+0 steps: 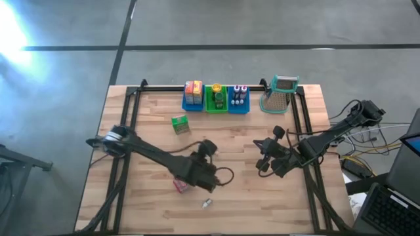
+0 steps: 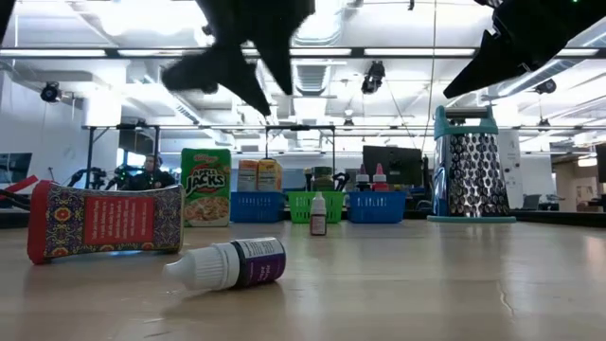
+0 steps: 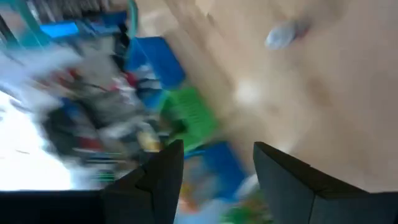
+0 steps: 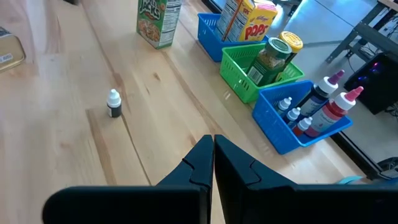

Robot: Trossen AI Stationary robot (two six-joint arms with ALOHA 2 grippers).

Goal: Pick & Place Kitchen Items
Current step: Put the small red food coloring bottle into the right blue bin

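Several kitchen items lie loose on the table. A green cereal box [image 1: 180,123] [image 2: 206,187] stands upright. A pink-red packet [image 1: 180,185] [image 2: 104,223] lies flat near the front edge. A purple and white bottle [image 1: 207,203] [image 2: 232,265] lies on its side. A small dark bottle [image 4: 113,102] [image 2: 318,215] stands upright. My left gripper [image 3: 214,165] [image 1: 207,147] hangs open above the table's middle and holds nothing. My right gripper [image 4: 213,149] [image 1: 262,156] is shut and empty, raised over the right half of the table.
Along the far edge stand a blue bin [image 1: 192,98] with yellow-red boxes, a green bin [image 1: 216,99] with a jar, and a blue bin [image 1: 238,99] with small bottles. The metal grater [image 1: 279,95] stands to their right. Bare wood shows at the table's right front.
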